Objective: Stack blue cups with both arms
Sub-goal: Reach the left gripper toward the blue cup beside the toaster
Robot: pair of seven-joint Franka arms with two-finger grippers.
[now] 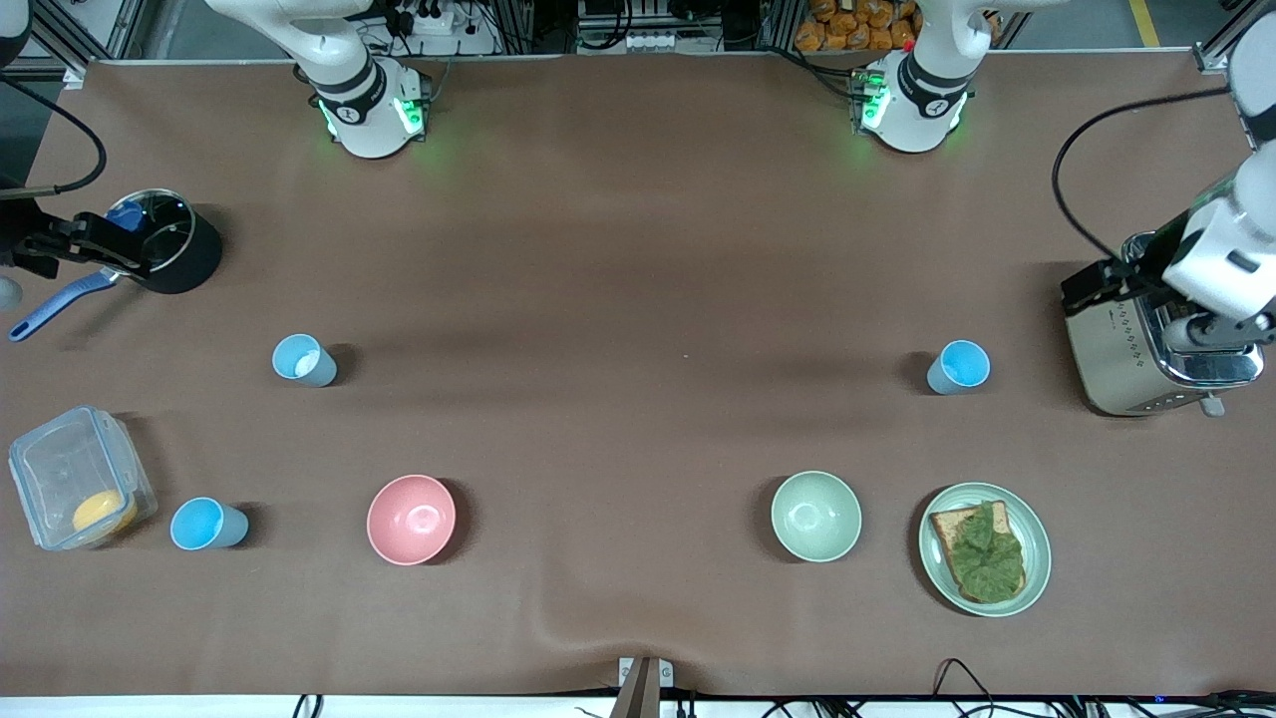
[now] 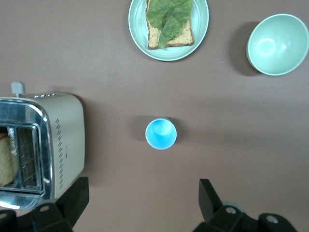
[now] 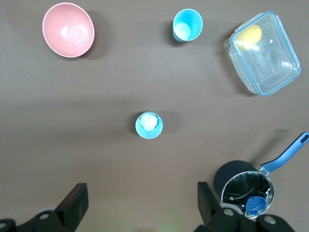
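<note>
Three blue cups stand upright on the brown table. A pale grey-blue cup (image 1: 304,360) is toward the right arm's end and shows in the right wrist view (image 3: 148,125). A brighter blue cup (image 1: 207,525) stands nearer the front camera, beside a clear container (image 3: 187,25). A sky blue cup (image 1: 959,367) stands toward the left arm's end (image 2: 161,134). My left gripper (image 1: 1102,284) hangs open and empty (image 2: 142,203) over the toaster's edge. My right gripper (image 1: 100,244) hangs open and empty (image 3: 141,203) beside the black pot.
A pink bowl (image 1: 411,519) and a pale green bowl (image 1: 815,516) sit near the front. A plate with toast and lettuce (image 1: 1037,558), a silver toaster (image 1: 1126,369), a black pot with a blue handle (image 1: 184,261) and a clear lidded container (image 1: 50,469) stand round the edges.
</note>
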